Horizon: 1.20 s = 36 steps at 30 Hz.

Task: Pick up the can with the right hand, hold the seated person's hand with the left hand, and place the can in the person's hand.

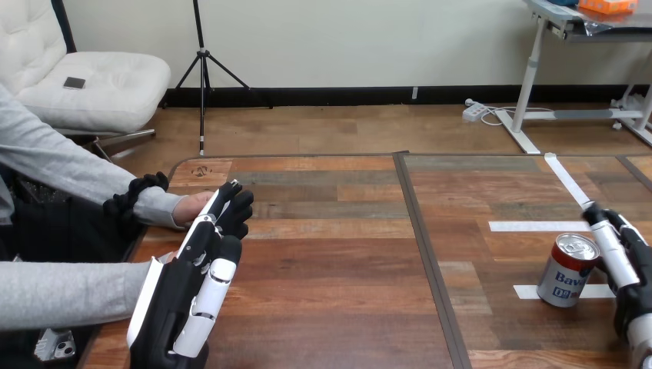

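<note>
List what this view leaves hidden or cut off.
- Head view: the person's hand is mostly covered by the left hand; contact between them cannot be judged.
- Head view: the right hand is cut off by the right edge; whether it touches the can is unclear.

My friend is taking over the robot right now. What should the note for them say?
Left hand: against the person's hand at the table's left edge; whether it grips cannot be told.
Right hand: open, close beside the can, not round it.
Can: upright on the table, right side.
Done: both hands are at their targets.
To do: grasp the can, carry it across, set it in the person's hand.
</note>
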### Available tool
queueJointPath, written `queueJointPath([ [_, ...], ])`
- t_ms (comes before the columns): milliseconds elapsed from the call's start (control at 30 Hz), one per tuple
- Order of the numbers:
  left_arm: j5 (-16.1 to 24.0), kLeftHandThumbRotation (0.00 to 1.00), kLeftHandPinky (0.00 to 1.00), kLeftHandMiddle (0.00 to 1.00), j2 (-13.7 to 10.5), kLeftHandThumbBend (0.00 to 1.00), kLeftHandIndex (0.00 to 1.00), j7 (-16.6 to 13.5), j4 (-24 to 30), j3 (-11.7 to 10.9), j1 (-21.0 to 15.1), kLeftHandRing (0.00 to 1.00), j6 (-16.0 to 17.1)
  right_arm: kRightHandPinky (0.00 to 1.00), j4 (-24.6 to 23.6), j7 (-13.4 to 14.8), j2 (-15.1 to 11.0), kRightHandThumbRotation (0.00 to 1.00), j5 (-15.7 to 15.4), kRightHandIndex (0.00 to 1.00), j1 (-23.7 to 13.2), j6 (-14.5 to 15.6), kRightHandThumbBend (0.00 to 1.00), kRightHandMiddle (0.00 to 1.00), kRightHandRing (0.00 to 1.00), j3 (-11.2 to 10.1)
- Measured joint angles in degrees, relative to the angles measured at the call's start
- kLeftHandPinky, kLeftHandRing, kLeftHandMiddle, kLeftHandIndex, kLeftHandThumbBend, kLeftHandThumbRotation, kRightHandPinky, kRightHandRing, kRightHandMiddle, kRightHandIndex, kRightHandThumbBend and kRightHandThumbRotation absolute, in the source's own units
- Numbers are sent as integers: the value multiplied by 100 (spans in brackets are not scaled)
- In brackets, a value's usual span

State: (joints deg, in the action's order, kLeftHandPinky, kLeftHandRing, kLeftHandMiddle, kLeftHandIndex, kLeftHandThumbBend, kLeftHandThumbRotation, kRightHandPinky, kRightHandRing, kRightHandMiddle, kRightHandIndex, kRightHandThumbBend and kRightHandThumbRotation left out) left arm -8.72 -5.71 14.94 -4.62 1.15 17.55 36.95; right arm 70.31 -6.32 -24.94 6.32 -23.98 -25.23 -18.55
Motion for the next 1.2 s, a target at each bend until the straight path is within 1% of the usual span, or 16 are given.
queueJointPath([
  [267,0,84,92,90,0,51,92,3,0,-4,0,92,-1,87,0,87,0,39,-75,89,-2,0,98,88,88,66],
  [433,0,83,91,90,0,50,92,20,0,-6,-1,91,-1,85,0,88,0,35,-63,88,-4,0,100,87,87,71],
  [533,1,83,91,90,1,50,91,21,0,-6,-1,91,-1,85,0,78,0,31,-55,88,-7,0,100,87,87,69],
  [867,1,83,91,90,2,49,91,21,0,-6,-1,91,-6,86,0,40,0,24,-47,89,-15,0,100,88,89,69],
  [1200,-66,82,90,90,-6,49,91,94,0,-9,-11,91,-5,86,0,-31,0,22,-21,89,-16,1,100,88,89,58],
])
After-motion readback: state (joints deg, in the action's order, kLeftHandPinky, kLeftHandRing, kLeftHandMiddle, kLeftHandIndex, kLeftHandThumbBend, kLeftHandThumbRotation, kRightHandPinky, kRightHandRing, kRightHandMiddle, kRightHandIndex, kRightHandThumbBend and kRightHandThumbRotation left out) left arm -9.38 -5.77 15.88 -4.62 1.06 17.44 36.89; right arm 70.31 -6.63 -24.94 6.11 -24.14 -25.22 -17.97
